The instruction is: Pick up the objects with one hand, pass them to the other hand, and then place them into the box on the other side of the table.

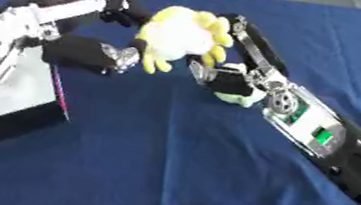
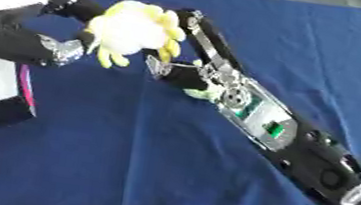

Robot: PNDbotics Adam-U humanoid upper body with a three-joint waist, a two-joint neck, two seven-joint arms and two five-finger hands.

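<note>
A yellow and white plush toy point(image 1: 180, 34) hangs above the blue cloth at the upper middle, between my two hands. My left hand point(image 1: 81, 52) comes in from the left, with fingers stretched out to the toy's upper left side and the thumb point(image 1: 121, 57) under it. My right hand point(image 1: 231, 84) reaches in from the right. Its fingers point(image 1: 254, 46) run up the toy's right side and its thumb sits just below the toy. A small pale green thing point(image 1: 239, 100) shows under the right palm; I cannot tell what it is.
A black box point(image 1: 14, 119) with a white inside and a pink edge strip stands at the left edge, below my left arm. The blue tablecloth point(image 1: 175, 164) covers the table. My right forearm point(image 2: 302, 142) lies diagonally across the right side.
</note>
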